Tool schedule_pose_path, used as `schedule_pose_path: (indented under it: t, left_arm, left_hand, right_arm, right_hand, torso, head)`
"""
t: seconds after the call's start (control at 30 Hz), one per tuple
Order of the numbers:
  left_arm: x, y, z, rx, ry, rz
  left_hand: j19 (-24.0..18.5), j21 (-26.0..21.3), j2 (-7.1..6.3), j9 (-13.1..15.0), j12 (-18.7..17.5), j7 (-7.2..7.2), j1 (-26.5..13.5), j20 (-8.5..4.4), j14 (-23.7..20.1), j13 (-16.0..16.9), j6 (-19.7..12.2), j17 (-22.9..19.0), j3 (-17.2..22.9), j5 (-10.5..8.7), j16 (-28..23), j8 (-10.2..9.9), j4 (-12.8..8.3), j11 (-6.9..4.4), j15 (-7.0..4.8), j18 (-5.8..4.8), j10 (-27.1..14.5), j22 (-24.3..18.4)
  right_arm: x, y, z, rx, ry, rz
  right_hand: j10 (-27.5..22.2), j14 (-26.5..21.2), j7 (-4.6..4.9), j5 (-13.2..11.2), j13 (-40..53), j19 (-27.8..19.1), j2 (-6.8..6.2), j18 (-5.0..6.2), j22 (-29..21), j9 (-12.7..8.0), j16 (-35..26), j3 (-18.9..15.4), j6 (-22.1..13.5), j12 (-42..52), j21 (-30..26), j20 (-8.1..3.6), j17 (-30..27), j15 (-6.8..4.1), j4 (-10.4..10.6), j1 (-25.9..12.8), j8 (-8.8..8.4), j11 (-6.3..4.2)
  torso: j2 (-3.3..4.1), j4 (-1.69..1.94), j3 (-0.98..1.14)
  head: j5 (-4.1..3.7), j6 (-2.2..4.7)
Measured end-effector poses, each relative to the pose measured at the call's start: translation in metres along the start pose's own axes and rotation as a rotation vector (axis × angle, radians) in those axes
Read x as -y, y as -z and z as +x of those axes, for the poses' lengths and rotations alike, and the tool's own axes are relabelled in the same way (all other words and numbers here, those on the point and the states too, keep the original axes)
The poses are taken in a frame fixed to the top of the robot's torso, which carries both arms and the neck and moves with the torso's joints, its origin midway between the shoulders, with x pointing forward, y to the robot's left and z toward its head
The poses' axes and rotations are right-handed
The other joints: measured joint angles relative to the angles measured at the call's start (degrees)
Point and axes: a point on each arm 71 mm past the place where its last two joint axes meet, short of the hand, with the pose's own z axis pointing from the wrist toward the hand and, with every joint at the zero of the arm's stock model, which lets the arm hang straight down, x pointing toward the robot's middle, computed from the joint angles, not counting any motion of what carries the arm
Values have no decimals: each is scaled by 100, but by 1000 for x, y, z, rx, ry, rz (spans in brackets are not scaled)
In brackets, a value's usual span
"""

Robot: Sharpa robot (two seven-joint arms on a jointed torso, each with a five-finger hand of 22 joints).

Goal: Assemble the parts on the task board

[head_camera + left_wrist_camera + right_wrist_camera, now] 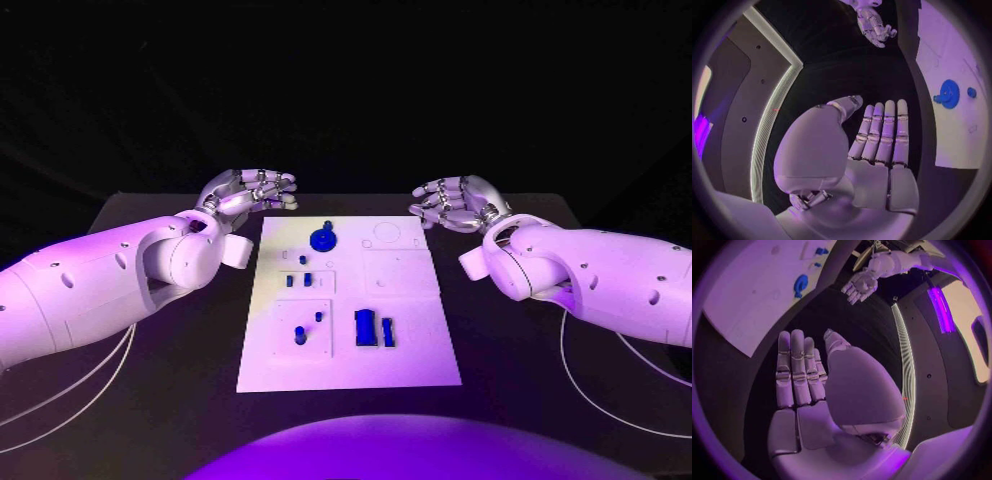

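Note:
The white task board lies in the middle of the black table. A round blue part sits near its far edge, small blue parts stand in the middle left, and two taller blue blocks stand lower down. My left hand hovers past the board's far left corner, fingers partly curled and close together, holding nothing. My right hand hovers past the far right corner, likewise empty. The left wrist view shows the flat palm, the board and the round part. The right wrist view shows its palm and the board.
Black table surface surrounds the board on all sides. White cables trail from each arm over the table near the front corners. Dark backdrop lies behind the table.

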Motion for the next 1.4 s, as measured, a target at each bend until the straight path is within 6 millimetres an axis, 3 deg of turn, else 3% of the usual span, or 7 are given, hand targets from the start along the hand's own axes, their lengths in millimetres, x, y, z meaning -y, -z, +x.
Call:
schedule_pose_path:
  t: [0.27, 0.47, 0.63, 0.7, 0.83, 1.03, 1.4]
  left_arm:
    - [-10, -16, -8, 108, 13, 42]
    - [-9, -14, -6, 107, 14, 38]
    - [-10, -10, 10, 96, 24, 35]
    - [-9, -8, 18, 98, 26, 35]
    - [-8, 0, 36, 115, 25, 36]
    - [-4, 11, 59, 175, 8, 43]
    - [-1, 20, 65, 280, -35, 54]
  left_hand:
    - [-77, -1896, -46, -172, -1323, -177, -8, 218, -222, -6, -364, -418, -8, -95, -2193, -248, 3, 162, 261, -6, 139, -1112]
    - [-2331, -2660, 597, -854, -1830, -798, -1626, -741, -2655, -214, -3014, -650, -1831, -900, -3432, -1150, -358, -487, -335, -588, -2996, -1349]
    - [-3222, -2936, 849, -1116, -1997, -1040, -3559, -1121, -3613, -295, -4049, -742, -2541, -1211, -3884, -1492, -499, -759, -583, -761, -4219, -1430]
    - [-3456, -3008, 916, -1186, -2027, -1105, -4883, -1215, -3859, -316, -4314, -763, -2725, -1293, -4003, -1580, -534, -832, -645, -762, -4534, -1453]
    - [-3676, -3069, 978, -1251, -2073, -1163, -6253, -1320, -4103, -335, -4577, -786, -2908, -1347, -4118, -1657, -569, -896, -707, -852, -4844, -1473]
    - [-3812, -3099, 1024, -1298, -2101, -1198, -7219, -1395, -4244, -345, -4740, -799, -3017, -1392, -4181, -1703, -600, -943, -767, -851, -5039, -1485]
    - [-3920, -3123, 1054, -1322, -2101, -1248, -7765, -1420, -4355, -355, -4832, -808, -3088, -1439, -4226, -1735, -607, -973, -777, -939, -5174, -1493]
  right_arm:
    - [2, -30, -13, 83, -84, -63]
    - [-1, -27, -10, 83, -105, -64]
    - [-11, -17, 7, 81, -184, -67]
    - [-17, -12, 15, 84, -228, -69]
    - [-29, 0, 30, 104, -319, -61]
    - [-37, 11, 38, 161, -397, -29]
    - [-35, 14, 36, 217, -417, -1]
  right_hand:
    - [115, -207, 162, -175, -2511, -502, -189, 0, -1734, -667, -1925, 749, 384, -1230, -290, 418, -1162, 329, -162, -233, -388, 303]
    - [-3171, -3153, -560, -852, -3432, -3535, 370, -542, -4070, -1951, -3055, -204, -2432, -1686, -522, -362, -2260, -60, -1043, -1993, -995, -264]
    - [-4474, -4712, -852, -1111, -3748, -4721, 582, -737, -4948, -2442, -3466, -584, -3544, -1842, -589, -666, -2671, -220, -1393, -3378, -1217, -489]
    - [-4807, -5116, -928, -1177, -3829, -5027, 639, -807, -5175, -2568, -3572, -677, -3832, -1863, -592, -746, -2778, -263, -1485, -4874, -1277, -543]
    - [-5134, -5519, -1002, -1234, -3910, -5333, 698, -808, -5402, -2695, -3677, -786, -4119, -1907, -616, -827, -2883, -304, -1563, -6623, -1323, -604]
    - [-5353, -5786, -1054, -1266, -3964, -5518, 737, -897, -5556, -2780, -3726, -845, -4287, -1930, -638, -889, -2955, -342, -1623, -7853, -1356, -642]
    - [-5475, -5931, -1088, -1288, -3992, -5639, 757, -896, -5640, -2824, -3755, -878, -4412, -1930, -638, -911, -2991, -351, -1655, -8551, -1378, -664]
  torso:
    - [-151, 4, 28]
    - [-147, 7, 28]
    - [-148, 26, 48]
    - [-153, 40, 66]
    - [-168, 80, 107]
    - [-188, 136, 172]
    - [-203, 183, 222]
  head:
    - [91, 252]
    - [87, 275]
    - [79, 453]
    - [75, 573]
    - [66, 867]
    - [55, 1282]
    - [51, 1516]
